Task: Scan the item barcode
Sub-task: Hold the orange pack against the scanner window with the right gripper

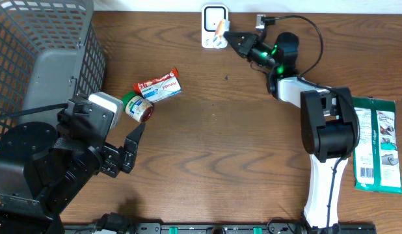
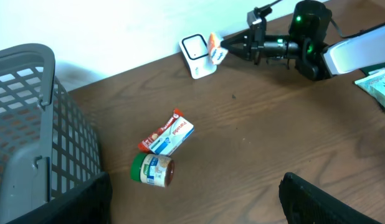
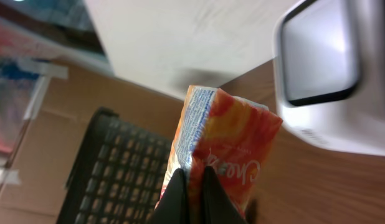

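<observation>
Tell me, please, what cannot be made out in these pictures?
- Orange packet: no barcode shows in the right wrist view; overhead it is too small.
- Scanner: right wrist view, cut off by the right edge.
- Left hand: left wrist view shows only dark fingers at the bottom edge.
- Green bag: overhead, cut by the right edge; print too small.
- Jar: left wrist view, label too small to read.

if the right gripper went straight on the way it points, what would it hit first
Probably the white scanner: the right gripper, shut on the orange packet, points at it, so the packet would touch first. Gap unclear.
</observation>
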Controlling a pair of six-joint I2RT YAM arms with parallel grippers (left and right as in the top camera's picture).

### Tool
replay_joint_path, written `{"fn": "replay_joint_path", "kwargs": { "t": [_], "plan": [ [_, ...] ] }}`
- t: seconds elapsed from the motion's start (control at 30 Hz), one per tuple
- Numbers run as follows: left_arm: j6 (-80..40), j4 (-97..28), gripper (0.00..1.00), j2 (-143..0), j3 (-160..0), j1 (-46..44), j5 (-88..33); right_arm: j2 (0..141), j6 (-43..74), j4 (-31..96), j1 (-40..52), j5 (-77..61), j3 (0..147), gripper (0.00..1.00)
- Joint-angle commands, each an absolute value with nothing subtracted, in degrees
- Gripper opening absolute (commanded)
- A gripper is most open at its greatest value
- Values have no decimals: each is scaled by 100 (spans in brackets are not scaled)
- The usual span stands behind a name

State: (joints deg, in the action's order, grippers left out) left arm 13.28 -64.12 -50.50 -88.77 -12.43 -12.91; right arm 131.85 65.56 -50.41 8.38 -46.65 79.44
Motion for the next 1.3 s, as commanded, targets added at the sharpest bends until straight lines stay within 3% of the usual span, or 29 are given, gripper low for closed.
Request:
{"fn": "replay_joint_path", "kwargs": {
  "t": [0.0,0.5,0.77,1.27],
  "plan": [
    [1297,-6407,86,-5046,-8912,-1229,-1236,13235,5780,-4842,733,-4434,8068,1],
    [1297,-6407,86,-5046,-8912,-1229,-1236,13284,3474,-2941,1372,-2974,9448,1],
    [1297,-6407,86,-5046,-8912,-1229,-1236,14016,3577,-2965,1374,-3006,10197,1],
    [1297,-6407,86,-5046,-8912,-1229,-1236,14167,3413,-3050,1361,-2971,10239,1]
  ]
}}
